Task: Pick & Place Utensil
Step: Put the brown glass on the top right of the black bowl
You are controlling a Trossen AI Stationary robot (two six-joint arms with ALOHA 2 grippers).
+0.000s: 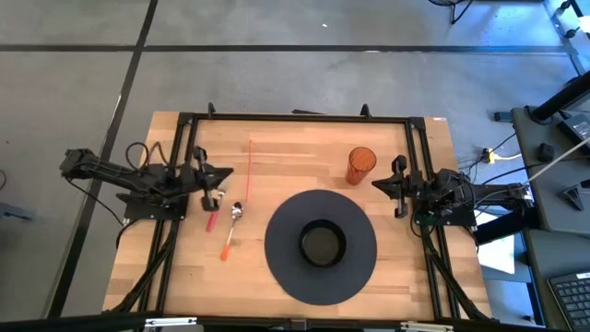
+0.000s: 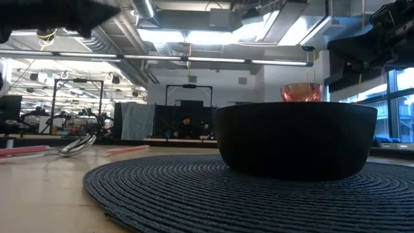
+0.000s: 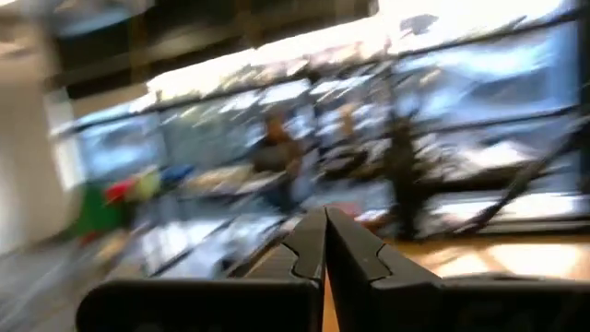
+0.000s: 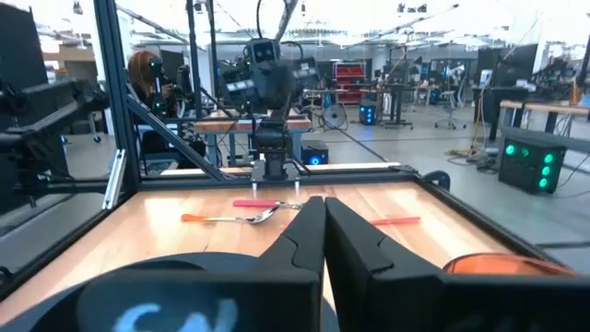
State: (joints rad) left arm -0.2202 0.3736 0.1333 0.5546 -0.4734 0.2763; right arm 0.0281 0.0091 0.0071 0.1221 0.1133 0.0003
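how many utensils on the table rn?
1 clear: a spoon with an orange handle, on the wood left of the round mat. A pink stick-like item lies beside it; its type is unclear.

Wooden table [image 1: 295, 148] with mat [image 1: 277, 267], cup [image 1: 360, 165], spoon [image 1: 230, 232].

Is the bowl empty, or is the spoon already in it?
Empty: the high view shows nothing inside the bowl, and the spoon lies on the table, left of the placemat.
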